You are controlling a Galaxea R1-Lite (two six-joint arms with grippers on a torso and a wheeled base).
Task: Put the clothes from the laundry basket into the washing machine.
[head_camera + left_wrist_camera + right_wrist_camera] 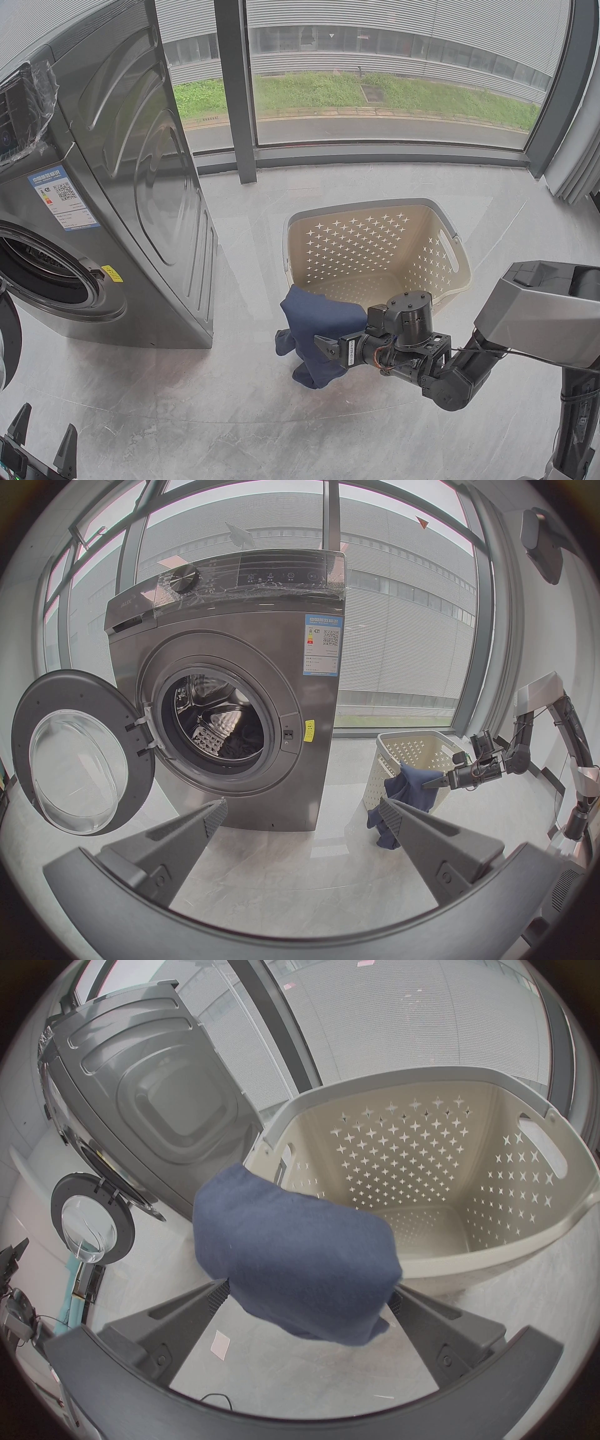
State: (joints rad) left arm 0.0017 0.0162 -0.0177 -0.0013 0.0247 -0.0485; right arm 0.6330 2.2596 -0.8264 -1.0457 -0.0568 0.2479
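Note:
A dark blue garment [322, 325] hangs over the near left corner of the cream laundry basket [369, 209] and trails down its outside toward the floor. My right gripper [325, 347] is level with that corner, open, with the garment [294, 1254] bunched between and over its fingertips [215, 1291]. The rest of the basket [437, 1079] looks bare inside. The grey washing machine [215, 727] stands to the left with its round door [81, 755] swung open; something dark lies in the drum. My left gripper [301, 804] is open and holds nothing, low in front of the machine.
A floor-to-ceiling window with a dark pillar [234, 87] runs behind the basket. A curtain [578, 169] hangs at the far right. Bare grey floor [206, 400] lies between the machine and the basket.

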